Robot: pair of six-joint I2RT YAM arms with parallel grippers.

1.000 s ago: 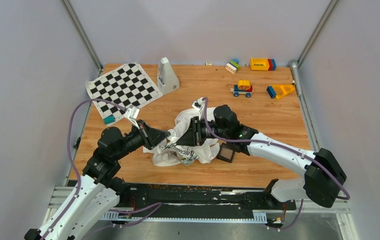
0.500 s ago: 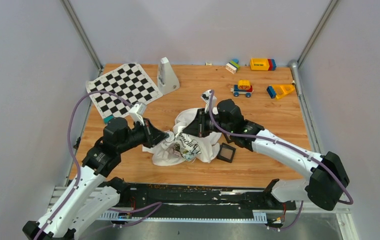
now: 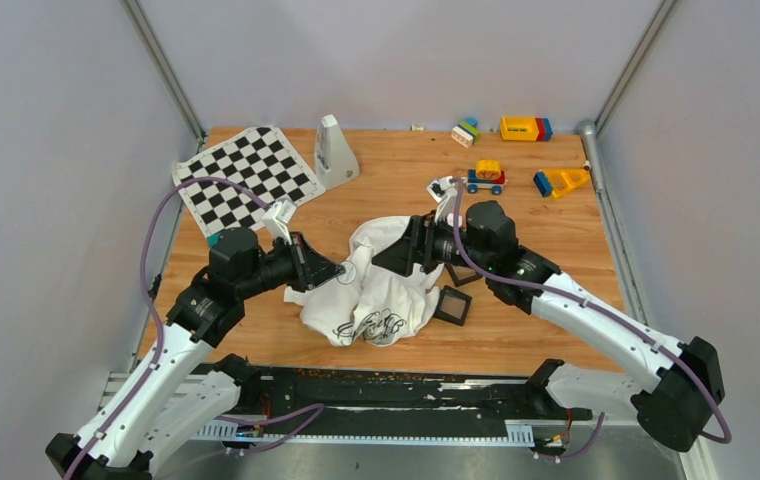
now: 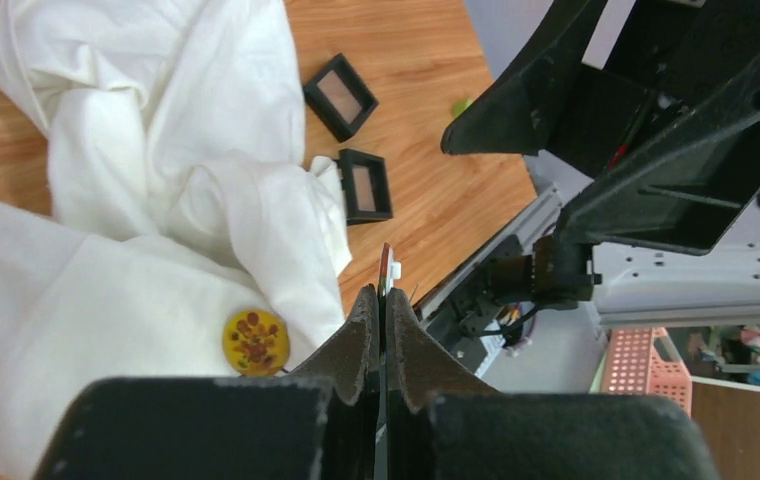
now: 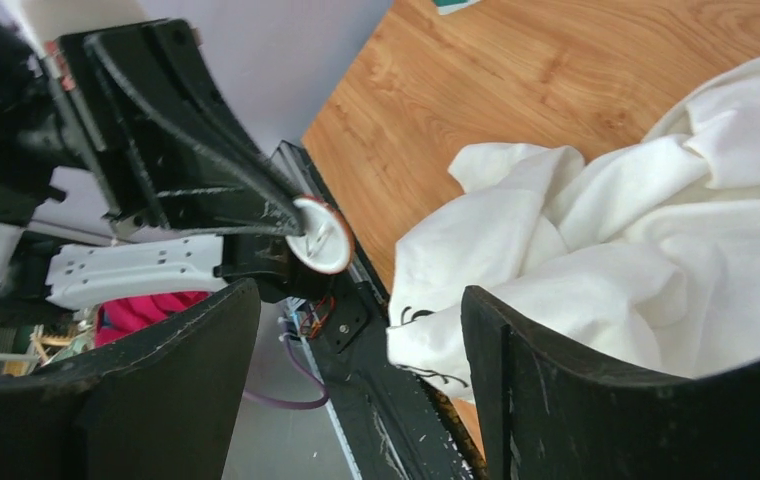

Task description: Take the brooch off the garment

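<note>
— What surrounds the wooden counter (image 3: 376, 165)?
— Plain pale grey walls (image 3: 396, 60) on three sides, with slanted metal posts (image 3: 163, 65) at the back corners.
— And along the near edge?
— A black rail strip (image 3: 406, 385), evenly lit.

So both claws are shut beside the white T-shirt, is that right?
No. Only the left claw is shut, pinching a small white disc; the right claw is open wide, as the right wrist view shows. Both are beside the white T-shirt.
</note>
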